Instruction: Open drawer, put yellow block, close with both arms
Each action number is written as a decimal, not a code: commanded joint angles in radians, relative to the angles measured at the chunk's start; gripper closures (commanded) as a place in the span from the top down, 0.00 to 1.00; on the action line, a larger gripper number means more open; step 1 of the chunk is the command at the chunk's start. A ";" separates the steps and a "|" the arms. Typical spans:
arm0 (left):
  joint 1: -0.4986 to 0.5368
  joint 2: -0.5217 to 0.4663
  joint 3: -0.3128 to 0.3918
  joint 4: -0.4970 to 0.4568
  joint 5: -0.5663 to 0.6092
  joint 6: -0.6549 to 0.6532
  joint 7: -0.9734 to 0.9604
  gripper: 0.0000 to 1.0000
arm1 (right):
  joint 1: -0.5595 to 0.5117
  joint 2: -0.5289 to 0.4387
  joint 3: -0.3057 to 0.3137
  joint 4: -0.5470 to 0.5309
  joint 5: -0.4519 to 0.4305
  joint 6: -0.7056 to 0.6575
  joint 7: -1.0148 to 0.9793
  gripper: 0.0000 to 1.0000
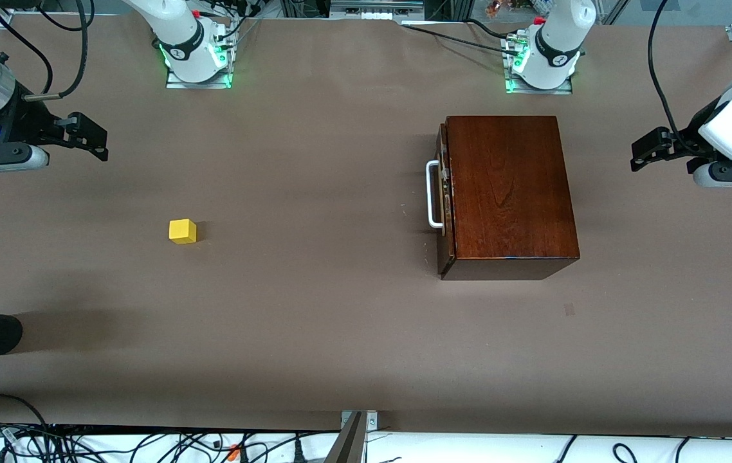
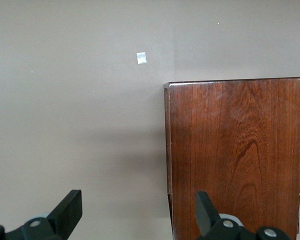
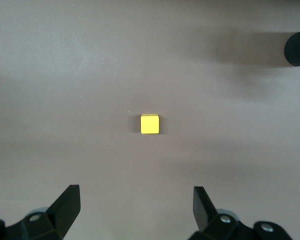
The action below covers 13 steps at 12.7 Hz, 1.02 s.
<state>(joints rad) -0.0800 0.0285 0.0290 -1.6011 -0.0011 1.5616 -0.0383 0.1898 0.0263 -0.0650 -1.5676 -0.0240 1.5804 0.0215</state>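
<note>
The reddish-brown wooden box [image 1: 509, 193] sits on the brown surface [image 1: 314, 308] toward the left arm's end, its drawer [image 1: 444, 193] fully pushed in and the white handle [image 1: 432, 194] facing three o'clock as the robots see it — toward the right arm's end. The yellow block [image 1: 183, 231] lies alone on the surface toward the right arm's end, well apart from the box and slightly nearer the front camera than the handle. The left hand [image 1: 641, 151] hangs in the air at the left arm's end of the surface, beside the box, fingers [image 2: 70, 210] spread apart and holding nothing; its wrist view looks down on the box top and a small pale mark [image 2: 141, 58] on the surface. The right hand [image 1: 92, 136] hovers at the right arm's end, fingers [image 3: 67, 205] likewise apart and empty — the block [image 3: 150, 124] shows centred in its wrist view, clear of both fingertips.
</note>
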 commanded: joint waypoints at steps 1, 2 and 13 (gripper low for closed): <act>-0.003 -0.001 0.003 0.012 0.012 -0.018 -0.012 1.00 | -0.006 0.009 0.004 0.027 0.001 -0.023 0.009 1.00; -0.003 -0.002 0.003 0.012 0.012 -0.018 -0.012 1.00 | -0.006 0.009 0.004 0.027 0.001 -0.023 0.009 1.00; -0.004 -0.002 0.000 0.013 0.010 -0.034 -0.012 1.00 | -0.006 0.009 0.004 0.027 0.001 -0.022 0.009 1.00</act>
<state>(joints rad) -0.0800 0.0284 0.0289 -1.6011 -0.0011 1.5457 -0.0383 0.1898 0.0263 -0.0650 -1.5676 -0.0240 1.5804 0.0216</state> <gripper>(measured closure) 0.000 0.000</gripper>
